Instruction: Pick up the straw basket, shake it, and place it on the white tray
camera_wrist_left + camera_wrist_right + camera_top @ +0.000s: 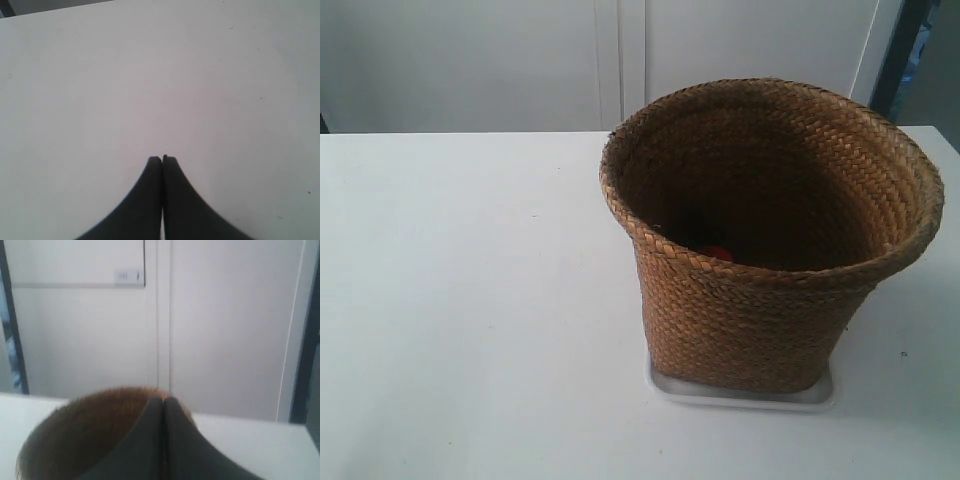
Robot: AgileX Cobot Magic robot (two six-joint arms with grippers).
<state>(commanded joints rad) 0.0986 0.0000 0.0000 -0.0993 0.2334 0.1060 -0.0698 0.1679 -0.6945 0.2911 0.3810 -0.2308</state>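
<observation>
The straw basket stands upright on the white tray, whose rim shows only along the basket's base. A small red thing lies deep in its dark inside. Neither arm appears in the exterior view. In the left wrist view my left gripper is shut, with nothing in it, over bare white table. My right gripper is also shut, fingers pressed together. The basket is a blurred brown shape close behind it, and no straw shows between the fingers.
The white table stretches out to the exterior view's left of the basket. White cabinet doors stand behind the table's far edge. A dark upright frame is at the back right.
</observation>
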